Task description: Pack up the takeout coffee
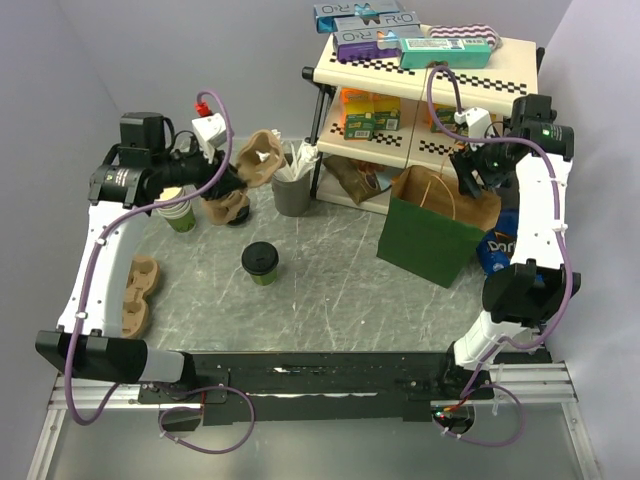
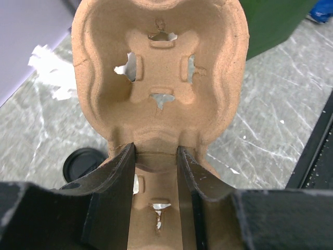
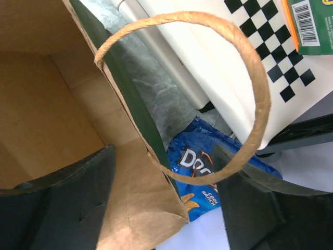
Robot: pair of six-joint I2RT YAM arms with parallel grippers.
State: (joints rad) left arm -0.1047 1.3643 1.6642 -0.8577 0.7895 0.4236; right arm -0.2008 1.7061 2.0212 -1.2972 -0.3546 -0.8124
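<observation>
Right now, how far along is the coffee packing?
Done: the takeout coffee is lidded and the green bag stands open. In hand: the left gripper grips a pulp cup carrier; the right gripper hangs open at the bag's rim. Left: the coffee sits on the table, neither in the carrier nor in the bag.

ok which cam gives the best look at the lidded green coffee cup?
Top external: the takeout coffee shows whole and unobstructed, standing upright in the open. Left wrist catches only another black lid, not the coffee's, low beside the cardboard cup carrier that fills the frame. Right wrist doesn't show it at all.
</observation>
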